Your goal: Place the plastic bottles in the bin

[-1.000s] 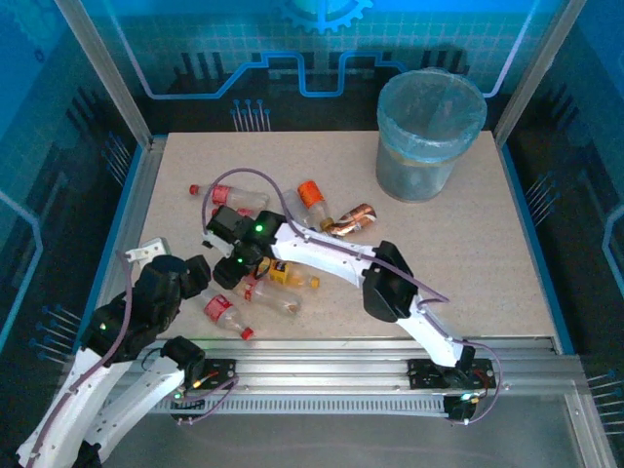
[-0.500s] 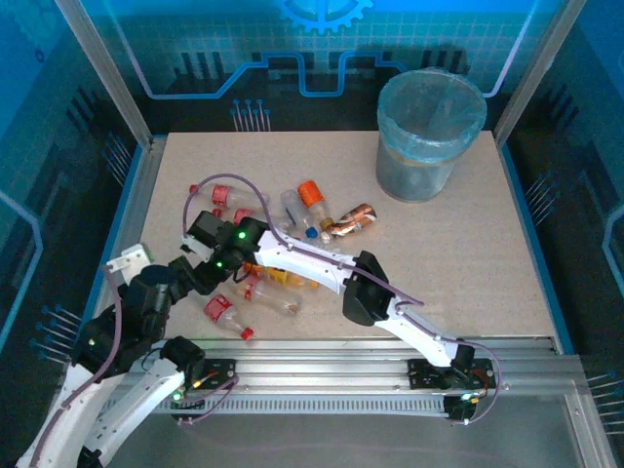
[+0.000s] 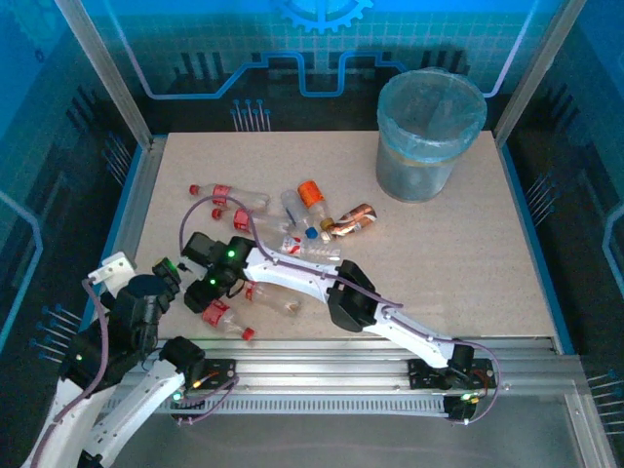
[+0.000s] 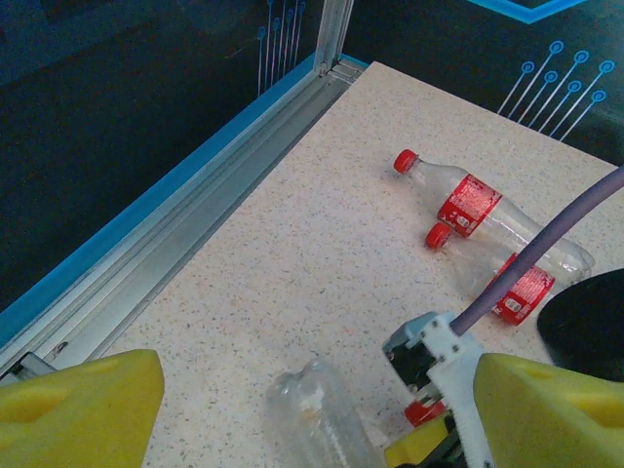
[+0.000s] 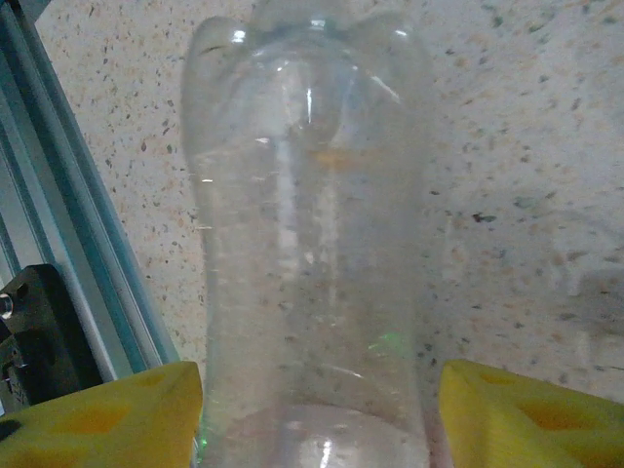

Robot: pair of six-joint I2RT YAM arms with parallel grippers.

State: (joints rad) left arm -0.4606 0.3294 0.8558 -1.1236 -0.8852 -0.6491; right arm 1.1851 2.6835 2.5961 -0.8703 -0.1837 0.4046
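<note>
Down low: one pair astride, one pair wide

Close over the speckled table [image 5: 507,146], the right gripper [image 5: 320,414] has its yellow fingers [image 5: 107,409] spread to either side of a clear bottle [image 5: 312,224] that lies flat on its side. The bottle takes up nearly the whole gap between them. A thin sliver of table shows between it and one pad, so nothing is pinched. Just outside the other finger runs a metal rail [image 5: 54,214].

The left gripper [image 4: 317,380] hangs close by, its padded tips set wide apart and holding nothing. Between them, down on the table, I can see the end of a bare bottle [image 4: 317,424]. Beside it is the white-and-grey nose of the right arm, trailing a purple cable [image 4: 546,244]. Beyond these fingertips lie a red-labelled bottle [image 4: 468,200] and a second red-labelled bottle [image 4: 522,283], side by side and close together.

From above, more things lie past the right fingers: an orange-capped bottle [image 3: 312,195], a blue-capped bottle [image 3: 297,219] and a crushed copper-coloured can [image 3: 353,219]. The bin [image 3: 419,175], grey with a pale blue liner, stands upright farther off than all of them, well apart from both pairs of fingers.
</note>
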